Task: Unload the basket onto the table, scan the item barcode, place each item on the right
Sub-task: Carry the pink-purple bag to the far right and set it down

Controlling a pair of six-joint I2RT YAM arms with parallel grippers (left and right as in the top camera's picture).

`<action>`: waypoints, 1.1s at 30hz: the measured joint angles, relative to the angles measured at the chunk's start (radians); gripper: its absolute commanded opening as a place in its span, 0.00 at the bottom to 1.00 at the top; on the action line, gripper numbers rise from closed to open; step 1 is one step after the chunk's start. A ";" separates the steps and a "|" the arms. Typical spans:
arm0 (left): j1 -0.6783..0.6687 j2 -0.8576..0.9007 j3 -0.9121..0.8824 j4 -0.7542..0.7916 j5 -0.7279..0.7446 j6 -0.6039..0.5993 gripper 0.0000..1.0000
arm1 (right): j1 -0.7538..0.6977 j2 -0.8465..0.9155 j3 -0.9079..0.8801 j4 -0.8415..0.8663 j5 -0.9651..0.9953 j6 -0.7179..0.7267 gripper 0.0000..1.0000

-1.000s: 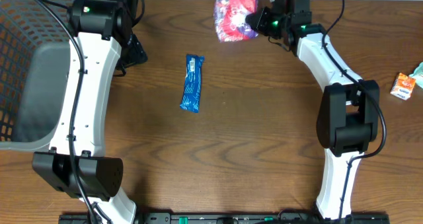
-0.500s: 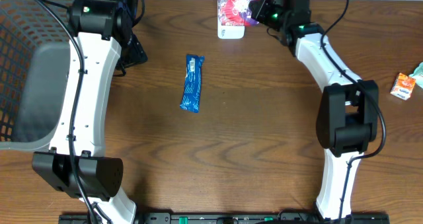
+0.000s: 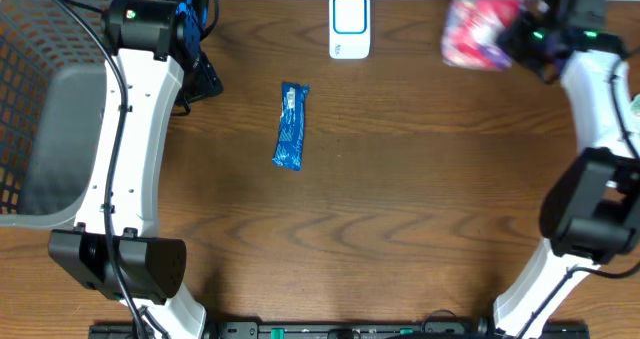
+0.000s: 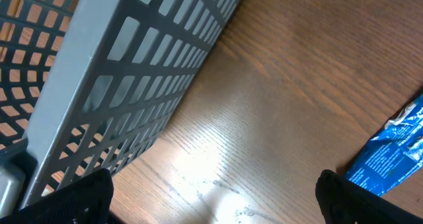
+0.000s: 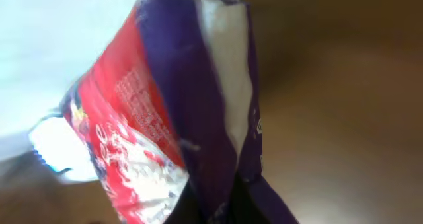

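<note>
The item, a red, white and purple snack bag [image 3: 480,34], hangs blurred above the table's back right, with my right gripper [image 3: 522,34] shut on its edge. In the right wrist view the bag [image 5: 172,105] fills the frame and its purple seam runs down into the gripper [image 5: 225,207]. The white scanner with a blue face [image 3: 350,24] lies uncovered at the back centre, well left of the bag. My left gripper [image 3: 203,77] stands open and empty beside the basket; in its wrist view the gripper [image 4: 215,204] has bare wood between its black fingertips [image 4: 82,197].
A grey mesh basket [image 3: 40,109] takes up the left side, its wall [image 4: 119,85] close to my left gripper. A blue packet [image 3: 291,126] lies left of centre, its end [image 4: 393,154] showing by my left gripper's right finger.
My right gripper has swung the snack bag from over the scanner far to the right, uncovering the scanner. The left arm and the blue packet have not moved.
</note>
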 measured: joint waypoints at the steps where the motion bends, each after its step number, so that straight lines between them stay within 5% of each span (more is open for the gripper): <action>1: 0.000 0.000 0.000 0.001 0.000 0.000 0.98 | -0.024 -0.002 0.000 -0.050 0.039 -0.012 0.01; 3: 0.000 0.000 0.000 0.000 0.000 0.000 0.98 | -0.078 -0.004 0.000 -0.156 0.148 -0.044 0.02; 4: 0.000 0.000 0.000 0.000 0.000 0.000 0.98 | -0.101 -0.004 0.000 -0.188 0.199 -0.059 0.17; 7: 0.000 0.000 0.000 0.000 0.000 0.000 0.98 | -0.171 -0.004 0.000 -0.259 0.360 -0.104 0.99; 15: 0.000 0.000 0.000 0.000 0.000 0.000 0.98 | -0.325 -0.006 0.000 -0.331 0.497 -0.248 0.99; 25: 0.000 0.000 0.000 0.000 0.000 0.000 0.98 | -0.320 -0.006 0.000 -0.337 0.041 -0.313 0.99; 33: 0.000 0.000 0.000 0.000 0.000 0.000 0.98 | -0.085 -0.006 -0.002 -0.400 -0.187 -0.352 0.99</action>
